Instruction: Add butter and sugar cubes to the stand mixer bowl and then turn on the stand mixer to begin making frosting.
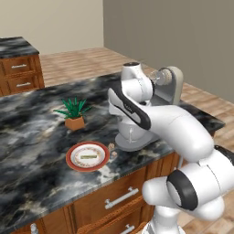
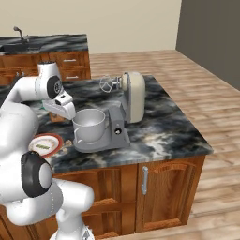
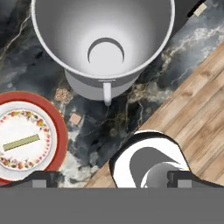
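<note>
The stand mixer [image 2: 132, 96] stands on the island with its beige head tilted back and its whisk [image 2: 108, 84] raised. The stand mixer bowl [image 3: 103, 39] sits empty on the mixer base, its handle [image 3: 107, 92] pointing toward me. The butter [image 3: 21, 142] lies on a red-rimmed plate [image 3: 60, 131] left of the bowl. Two small cubes [image 3: 75, 118] rest on the counter between plate and bowl, one a sugar cube, the other a speckled cube [image 3: 63, 94]. My gripper [image 3: 111, 180] hovers open above the counter's front edge, short of the bowl, holding nothing.
A small potted plant [image 1: 73, 112] stands behind the plate [image 1: 87, 156]. The counter's front edge drops to the wood floor [image 3: 197, 100] just right of my hand. A second counter with drawers [image 1: 20, 73] is across the room.
</note>
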